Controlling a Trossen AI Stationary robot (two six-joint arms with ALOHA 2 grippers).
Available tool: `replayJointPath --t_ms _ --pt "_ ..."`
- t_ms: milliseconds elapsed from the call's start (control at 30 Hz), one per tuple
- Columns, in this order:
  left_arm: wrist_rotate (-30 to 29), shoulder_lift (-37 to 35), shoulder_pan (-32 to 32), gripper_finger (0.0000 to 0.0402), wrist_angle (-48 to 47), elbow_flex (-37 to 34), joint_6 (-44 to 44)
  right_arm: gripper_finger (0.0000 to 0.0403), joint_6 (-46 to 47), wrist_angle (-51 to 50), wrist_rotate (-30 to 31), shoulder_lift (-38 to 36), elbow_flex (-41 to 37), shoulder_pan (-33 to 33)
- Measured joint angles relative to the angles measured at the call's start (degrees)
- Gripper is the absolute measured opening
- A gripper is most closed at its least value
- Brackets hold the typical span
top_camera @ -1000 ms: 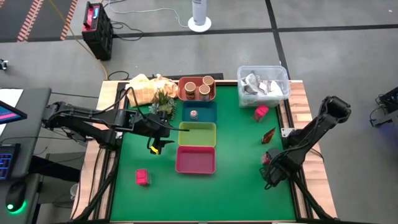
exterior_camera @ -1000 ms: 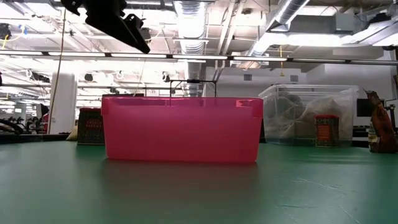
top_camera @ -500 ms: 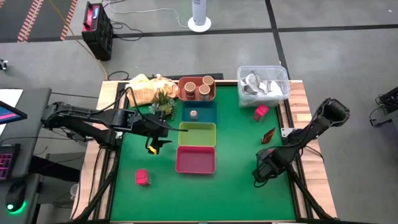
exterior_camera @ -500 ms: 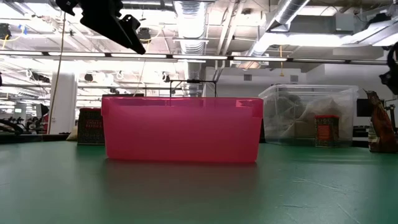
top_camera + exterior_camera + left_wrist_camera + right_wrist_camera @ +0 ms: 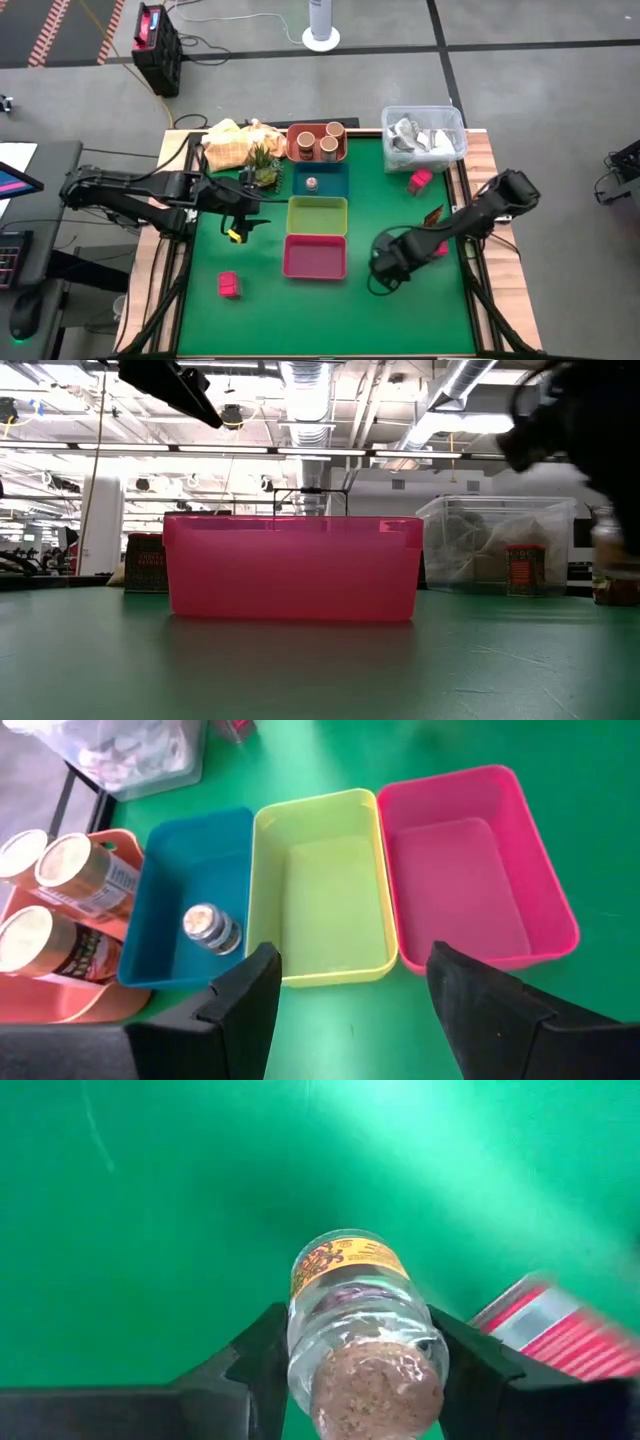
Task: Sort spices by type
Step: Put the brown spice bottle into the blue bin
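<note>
I take the pink tray [image 5: 315, 256] as my landmark. My right gripper [image 5: 352, 1380] is clenched on a small glass jar [image 5: 358, 1325] with a cork top and a yellow label, and it holds the jar over the green mat [image 5: 400, 310], just to the right of the pink tray in the high view. My left gripper [image 5: 345, 995] is released, its fingers [image 5: 247, 995] partly open, and it hangs over the mat to the left of the pink tray.

Behind the pink tray I see the green tray [image 5: 317, 215], then the blue tray [image 5: 335, 184] with 1 tiny jar [image 5: 311, 184] inside, then the orange tray [image 5: 300, 152] with 3 tan-lidded jars [image 5: 329, 146]. 1 pink-red cube packet [image 5: 229, 285] lies on the mat to the front-left of the pink tray. Another packet [image 5: 420, 180] lies far to the back-right of it, near the clear tub [image 5: 423, 135]. A small red piece [image 5: 432, 214] lies to the right of the green tray.
</note>
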Motion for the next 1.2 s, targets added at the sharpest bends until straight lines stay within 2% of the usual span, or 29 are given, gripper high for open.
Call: replayJointPath --t_ms 167,400,567,767,1000,1200 --pt "-0.7 0.2 0.0 0.0237 0.0 0.0 0.4 0.0213 -20.4 -4.2 6.2 3.3 7.7 -7.8" --pt "-0.7 0.2 0.0 0.0237 -0.4 -0.6 -0.4 0.0214 -45.7 -0.5 12.5 3.7 15.2 -22.2" --pt "-0.8 -0.5 0.0 0.0237 8.5 -9.7 -2.1 0.0214 -59.1 8.4 13.2 3.7 18.6 -31.0" --pt "-3.8 -2.5 0.3 0.0237 14.1 -15.1 -2.0 0.0214 -68.3 13.4 9.5 7.2 22.5 -37.5" --pt "-3.2 -8.4 4.8 0.0237 20.4 -20.6 -2.7 0.0214 -75.6 5.6 7.3 20.9 37.0 -40.7" --pt "-1.7 -11.5 6.5 0.0237 21.2 -25.3 -5.6 0.0214 -79.1 -1.4 7.2 29.9 46.6 -42.4"
